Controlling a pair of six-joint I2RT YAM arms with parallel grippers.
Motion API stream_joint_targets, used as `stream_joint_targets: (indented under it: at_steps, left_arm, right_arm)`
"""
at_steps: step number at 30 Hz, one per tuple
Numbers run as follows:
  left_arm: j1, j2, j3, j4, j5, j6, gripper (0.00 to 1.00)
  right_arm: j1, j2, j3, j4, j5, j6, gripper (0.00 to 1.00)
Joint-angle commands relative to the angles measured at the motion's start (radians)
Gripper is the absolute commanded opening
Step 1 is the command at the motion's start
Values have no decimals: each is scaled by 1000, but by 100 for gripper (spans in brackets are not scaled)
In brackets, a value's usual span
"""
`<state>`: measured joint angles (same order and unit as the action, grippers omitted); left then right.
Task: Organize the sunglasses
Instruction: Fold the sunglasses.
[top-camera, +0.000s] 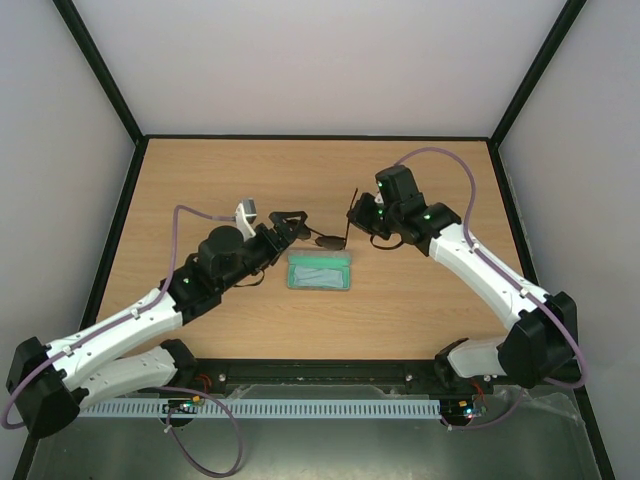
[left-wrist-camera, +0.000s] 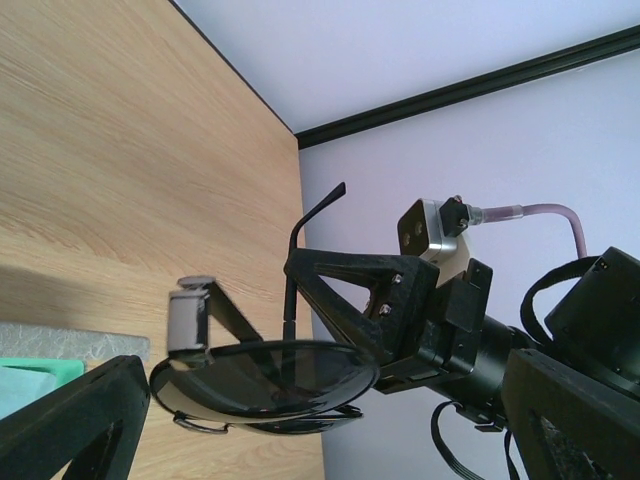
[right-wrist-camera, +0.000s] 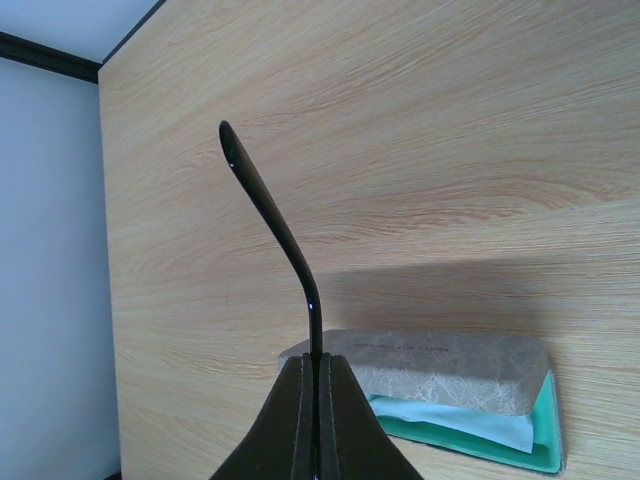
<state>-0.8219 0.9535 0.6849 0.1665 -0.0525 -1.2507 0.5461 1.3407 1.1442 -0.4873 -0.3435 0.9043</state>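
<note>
Right tool (right-wrist-camera: 315, 372) pinched shut on one temple arm of the sunglasses (top-camera: 328, 240), lifted off the surface just beyond the open case (top-camera: 320, 272). Left tool (top-camera: 290, 225) wide, its fingers either side of the lenses. We judge nothing stowed yet; folding and casing remain.

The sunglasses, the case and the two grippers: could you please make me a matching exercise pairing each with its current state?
Things:
1. sunglasses
2. case
3. left gripper
4. right gripper

States:
A. shut on a temple arm
B. lying open on the table, cloth inside
C. held up off the table
D. wide open

Pairs: 1-C, 2-B, 3-D, 4-A
</note>
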Motion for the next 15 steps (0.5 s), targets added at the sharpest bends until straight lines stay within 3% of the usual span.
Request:
stream_joint_targets:
  at_steps: [1, 15]
  left_arm:
    - [-4, 10, -19, 52, -7, -5, 99]
    - [-6, 42, -36, 100, -14, -9, 99]
  right_arm:
    - [-3, -32, -6, 48, -13, 29, 1]
    - [-3, -38, -24, 69, -38, 52, 1]
